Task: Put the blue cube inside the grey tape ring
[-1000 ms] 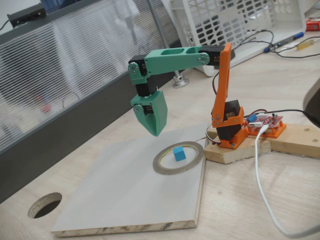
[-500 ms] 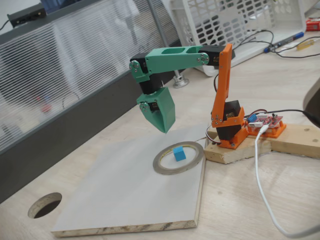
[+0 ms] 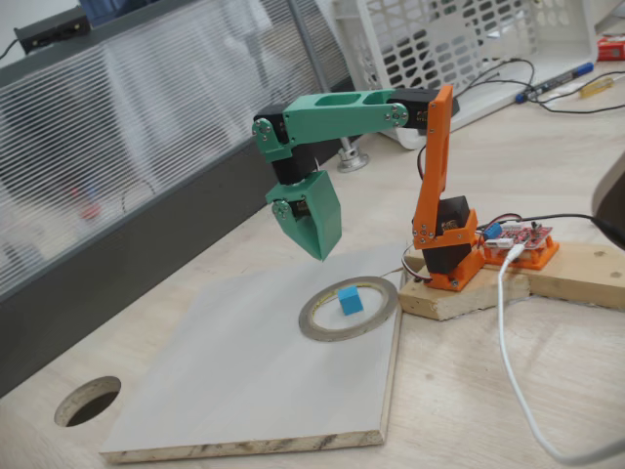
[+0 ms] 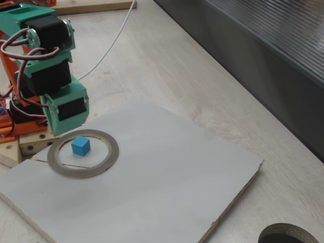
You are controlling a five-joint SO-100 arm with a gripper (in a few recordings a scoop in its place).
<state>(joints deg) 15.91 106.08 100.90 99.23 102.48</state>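
Surface: pale board [image 3: 244,371] on a wooden desk.
Cube: cube [image 3: 350,300] lies inside the ring [image 3: 322,327], on the board.
Gripper: gripper [image 3: 320,249] closed and empty; lifted clear a second ago, now barely moving.
Meaning: placement looks done.

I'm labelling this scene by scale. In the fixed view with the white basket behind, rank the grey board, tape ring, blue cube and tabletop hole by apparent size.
1. grey board
2. grey tape ring
3. tabletop hole, nearer the camera, so less sure
4. blue cube
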